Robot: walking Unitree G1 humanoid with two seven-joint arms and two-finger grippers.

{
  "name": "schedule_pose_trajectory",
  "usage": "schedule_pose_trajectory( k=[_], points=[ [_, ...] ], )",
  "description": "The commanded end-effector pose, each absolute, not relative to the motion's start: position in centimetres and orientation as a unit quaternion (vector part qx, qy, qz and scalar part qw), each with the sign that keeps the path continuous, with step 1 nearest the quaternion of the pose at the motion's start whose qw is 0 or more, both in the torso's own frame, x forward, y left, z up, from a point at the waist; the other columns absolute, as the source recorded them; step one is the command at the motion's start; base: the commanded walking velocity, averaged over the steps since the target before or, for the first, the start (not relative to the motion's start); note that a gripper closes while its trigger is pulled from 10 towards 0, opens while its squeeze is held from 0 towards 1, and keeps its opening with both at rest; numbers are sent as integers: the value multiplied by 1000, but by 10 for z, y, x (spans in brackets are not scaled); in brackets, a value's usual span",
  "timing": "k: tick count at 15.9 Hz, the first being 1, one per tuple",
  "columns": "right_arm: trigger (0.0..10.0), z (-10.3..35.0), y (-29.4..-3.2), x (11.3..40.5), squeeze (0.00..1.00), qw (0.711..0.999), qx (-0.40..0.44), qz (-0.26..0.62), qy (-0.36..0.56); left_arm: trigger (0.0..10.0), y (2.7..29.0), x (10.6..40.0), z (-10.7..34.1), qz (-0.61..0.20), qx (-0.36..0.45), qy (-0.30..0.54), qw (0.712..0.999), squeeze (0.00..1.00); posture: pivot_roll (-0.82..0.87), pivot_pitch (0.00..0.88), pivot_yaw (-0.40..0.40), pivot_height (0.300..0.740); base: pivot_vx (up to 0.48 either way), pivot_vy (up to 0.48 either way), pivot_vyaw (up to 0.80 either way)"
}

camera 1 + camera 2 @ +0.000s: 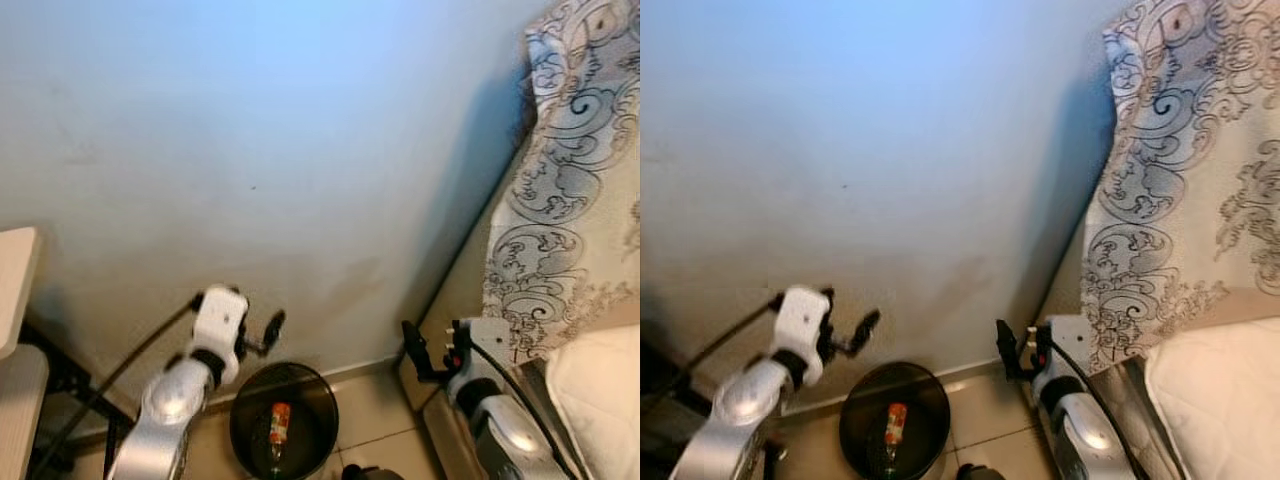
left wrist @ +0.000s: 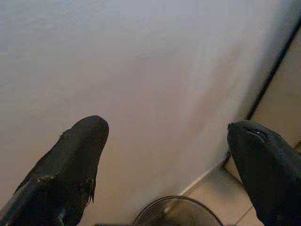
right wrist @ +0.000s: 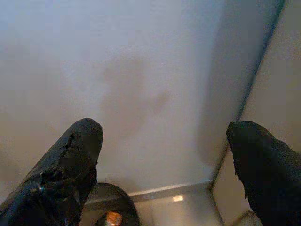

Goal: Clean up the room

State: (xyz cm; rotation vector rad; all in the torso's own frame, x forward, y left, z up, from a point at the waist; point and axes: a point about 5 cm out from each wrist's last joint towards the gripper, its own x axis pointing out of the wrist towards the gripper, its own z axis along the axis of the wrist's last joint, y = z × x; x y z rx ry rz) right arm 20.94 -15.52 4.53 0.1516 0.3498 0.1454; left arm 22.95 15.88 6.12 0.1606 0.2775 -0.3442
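Facing blue wall (image 1: 300, 130), I'm hovering both wide-open, empty grippers, left gripper (image 1: 262, 335) and right gripper (image 1: 425, 352), on either side of the bin (image 1: 250, 415) holding a bottle (image 1: 279, 423); next I'm seeking more litter.

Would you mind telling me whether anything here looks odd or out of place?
Nothing stands out. A bottle lies inside the dark bin by the wall, and the left gripper and right gripper hang open and empty.

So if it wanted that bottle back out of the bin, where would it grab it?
Probably by the orange body of the bottle, coming straight down from above: it lies inside the round bin, whose wall blocks any sideways approach.
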Motion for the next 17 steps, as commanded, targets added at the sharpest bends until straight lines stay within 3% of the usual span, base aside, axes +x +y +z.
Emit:
schedule_pose_trajectory(
  k=[1, 6, 17],
  points=[
    [10000, 44, -151, 213, 1000, 979, 79, 77, 173, 10000, 167, 228, 66, -143, 87, 128, 977, 384, 96, 0, 2, 740, 0, 0, -712],
    [10000, 38, -151, 216, 1000, 980, 84, 59, 171, 10000, 178, 233, 75, -92, 83, 122, 985, 380, 109, 0, 4, 740, 0, 0, -712],
    [10000, 36, -165, 223, 1000, 985, 65, 32, 159, 10000, 165, 247, 73, -103, 67, 123, 985, 384, 34, 0, 30, 740, -22, 0, -672]
  ],
)
